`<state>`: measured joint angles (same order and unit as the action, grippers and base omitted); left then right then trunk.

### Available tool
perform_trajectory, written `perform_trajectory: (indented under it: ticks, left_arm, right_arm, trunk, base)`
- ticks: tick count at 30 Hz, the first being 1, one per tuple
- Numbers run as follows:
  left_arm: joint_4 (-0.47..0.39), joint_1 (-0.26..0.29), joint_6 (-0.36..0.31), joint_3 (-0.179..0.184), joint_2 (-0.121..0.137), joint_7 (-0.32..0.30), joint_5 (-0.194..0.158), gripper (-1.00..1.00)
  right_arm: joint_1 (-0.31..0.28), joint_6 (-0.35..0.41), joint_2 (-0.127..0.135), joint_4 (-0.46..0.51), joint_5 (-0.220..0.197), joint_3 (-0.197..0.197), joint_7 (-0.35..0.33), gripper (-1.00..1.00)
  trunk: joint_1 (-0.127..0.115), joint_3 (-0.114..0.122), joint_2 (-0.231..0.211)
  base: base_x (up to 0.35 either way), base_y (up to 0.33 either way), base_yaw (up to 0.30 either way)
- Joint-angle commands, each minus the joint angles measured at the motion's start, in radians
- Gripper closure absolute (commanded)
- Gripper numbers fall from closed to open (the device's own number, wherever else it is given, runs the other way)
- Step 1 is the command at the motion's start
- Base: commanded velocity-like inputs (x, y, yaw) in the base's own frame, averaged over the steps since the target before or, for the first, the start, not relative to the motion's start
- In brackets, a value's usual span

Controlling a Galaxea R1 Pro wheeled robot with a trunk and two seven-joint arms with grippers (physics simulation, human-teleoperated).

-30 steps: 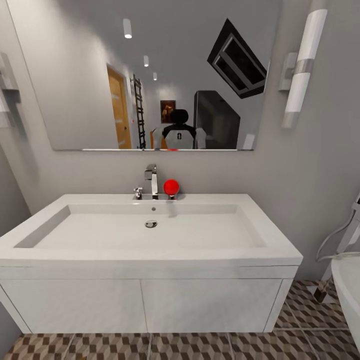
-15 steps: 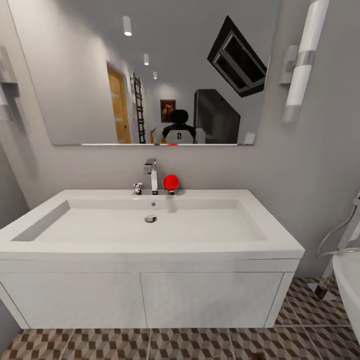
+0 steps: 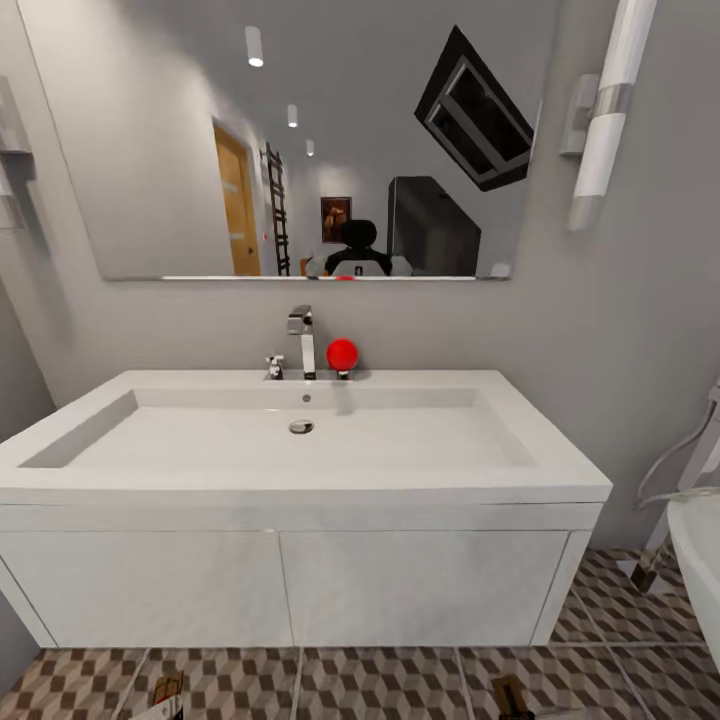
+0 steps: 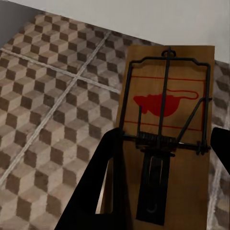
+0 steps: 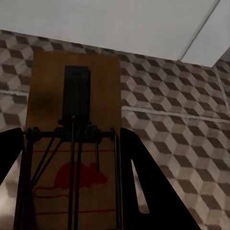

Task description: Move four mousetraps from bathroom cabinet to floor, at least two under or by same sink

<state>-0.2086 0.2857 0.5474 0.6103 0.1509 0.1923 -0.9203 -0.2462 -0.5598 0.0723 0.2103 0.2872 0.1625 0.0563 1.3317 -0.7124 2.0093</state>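
The white sink [image 3: 300,480] hangs on the wall over its two-door vanity [image 3: 290,590], straight ahead in the head view. Cube-patterned bathroom floor [image 3: 400,685] runs in front of it. My left gripper [image 4: 163,191] is shut on a mousetrap [image 4: 167,120], a wooden slab with wire parts and a red mouse print. My right gripper [image 5: 72,167] is shut on a second mousetrap [image 5: 74,96]. Both hang above the tiles near the vanity's base. Their tips peek in at the head view's bottom edge, the left mousetrap [image 3: 168,692] and the right mousetrap [image 3: 510,695]. The cabinet is in view.
A chrome tap [image 3: 302,345] and a red ball [image 3: 342,353] stand at the sink's back rim, under a wide mirror [image 3: 290,140]. A white bathtub edge [image 3: 697,560] with a hose is at the right. Grey walls close in on the left and behind.
The whole head view has shifted: the sink sits higher in the picture and more floor shows. The two held mousetraps have come into view at the bottom edge.
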Motion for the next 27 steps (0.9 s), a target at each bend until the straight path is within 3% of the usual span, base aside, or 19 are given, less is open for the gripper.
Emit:
perform_trajectory:
  ticks: [1, 8, 14, 17, 19, 20, 21, 24, 27]
  left_arm:
    - [-0.003, 0.001, -0.004, 0.009, -0.001, 0.011, -0.002, 1.00]
    - [-0.003, 0.001, -0.010, 0.009, -0.005, 0.020, 0.000, 1.00]
    - [-0.002, 0.000, -0.014, 0.014, -0.003, 0.088, 0.002, 1.00]
    - [-0.003, 0.000, -0.015, 0.015, -0.006, 0.140, 0.003, 1.00]
    - [-0.004, 0.000, -0.015, 0.017, -0.009, 0.233, 0.010, 1.00]
    - [-0.006, 0.000, -0.015, 0.017, -0.009, 0.266, 0.024, 1.00]
    - [-0.009, 0.000, -0.016, 0.017, -0.009, 0.304, 0.064, 1.00]
    - [-0.014, 0.000, -0.016, 0.016, -0.011, 0.336, 0.182, 1.00]
    - [-0.029, 0.000, -0.018, 0.016, -0.010, 0.340, 0.236, 1.00]
  right_arm:
    - [-0.001, -0.003, 0.000, -0.002, 0.009, 0.002, 0.005, 1.00]
    - [-0.001, -0.002, 0.000, -0.005, 0.008, 0.001, 0.005, 1.00]
    - [-0.001, -0.002, 0.000, -0.005, 0.006, 0.002, 0.005, 1.00]
    - [-0.001, -0.002, 0.000, -0.005, 0.006, 0.002, 0.004, 1.00]
    - [-0.001, -0.002, 0.000, -0.005, 0.006, 0.002, 0.005, 1.00]
    - [-0.001, -0.002, 0.000, -0.005, 0.006, 0.002, 0.005, 1.00]
    - [-0.001, -0.002, 0.000, -0.005, 0.007, 0.002, 0.005, 1.00]
    - [-0.001, -0.002, -0.001, -0.005, 0.008, 0.002, 0.005, 1.00]
    - [-0.001, -0.002, -0.001, -0.005, 0.008, 0.002, 0.005, 1.00]
  trunk:
    - [0.004, -0.004, 0.008]
    - [0.031, -0.026, 0.057]
    - [0.054, -0.045, 0.099]
    - [0.065, -0.054, 0.120]
    - [0.073, -0.061, 0.134]
    - [0.077, -0.064, 0.141]
    - [0.080, -0.067, 0.148]
    - [0.092, -0.076, 0.169]
    - [0.096, -0.079, 0.176]
  base:
    - [0.000, 0.000, 0.000]
    - [0.000, 0.000, 0.000]
    - [0.000, 0.000, 0.000]
    - [0.000, 0.000, 0.000]
    - [0.000, 0.000, 0.000]
    - [0.000, 0.000, 0.000]
    - [0.000, 0.000, 0.000]
    - [0.000, 0.000, 0.000]
    - [0.000, 0.000, 0.000]
